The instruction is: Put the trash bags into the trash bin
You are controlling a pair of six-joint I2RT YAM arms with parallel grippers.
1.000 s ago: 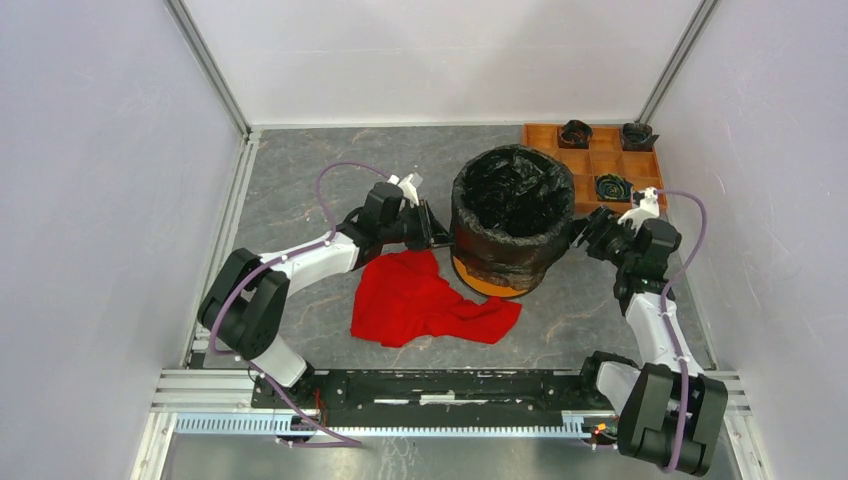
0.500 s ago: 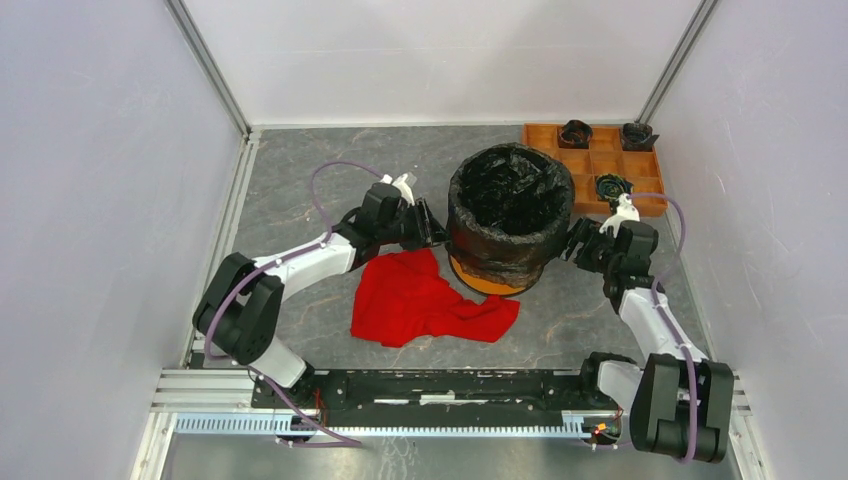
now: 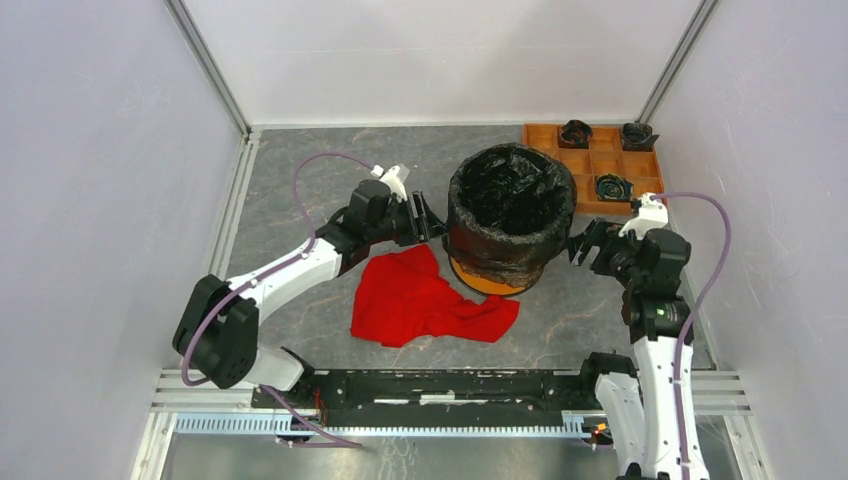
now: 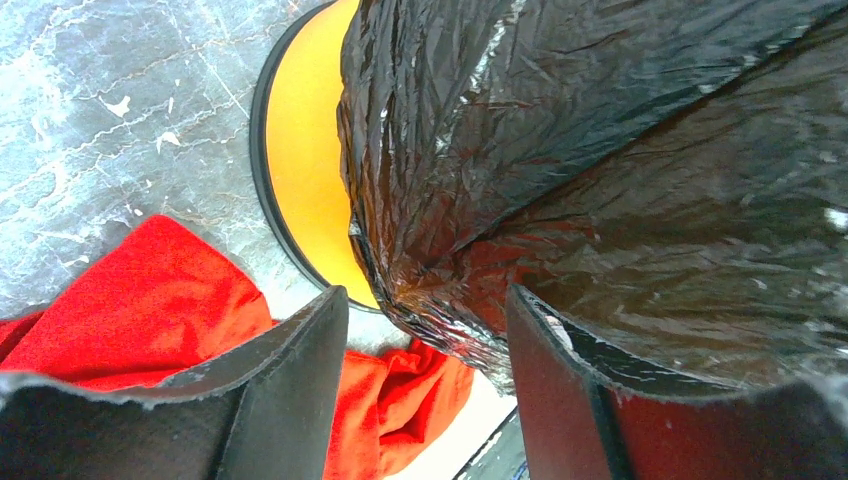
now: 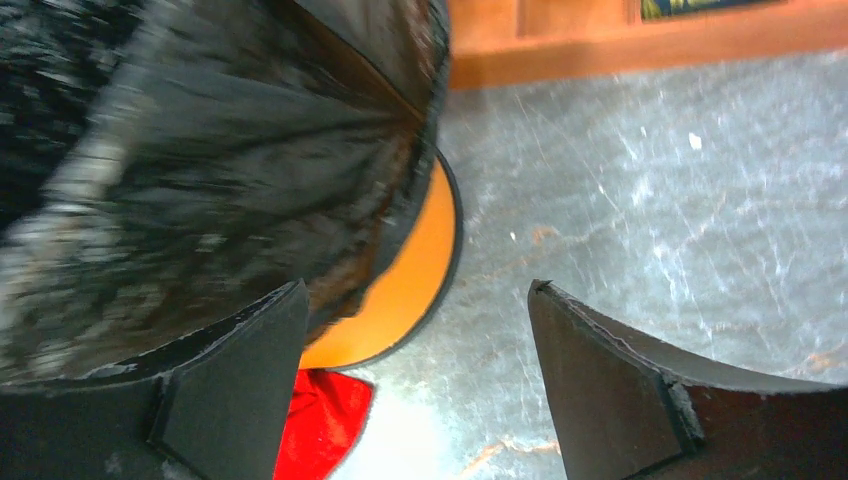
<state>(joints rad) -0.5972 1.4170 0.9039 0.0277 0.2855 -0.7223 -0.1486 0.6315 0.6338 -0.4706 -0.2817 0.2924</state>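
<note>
Black trash bag (image 3: 505, 200) draped over upright trash bin (image 3: 488, 284), grippers either side.
Red cloth (image 3: 425, 300) nearest, at bin's 7 o'clock, just beside base. Left gripper (image 3: 432, 218) at 9 o'clock, jaws parted around a loose bag fold, not pinching; right gripper (image 3: 583, 247) at 3 o'clock, jaws wide, empty, slightly farther off. Bag skirt down outer wall, orange base showing. Likely next: tuck or back away; bare floor behind both wrists, compartment tray (image 3: 590, 160) at 1 o'clock crowding right side.

Trash bin (image 3: 485, 285) wall mostly hidden beneath draped trash bag (image 3: 505, 215).
</note>
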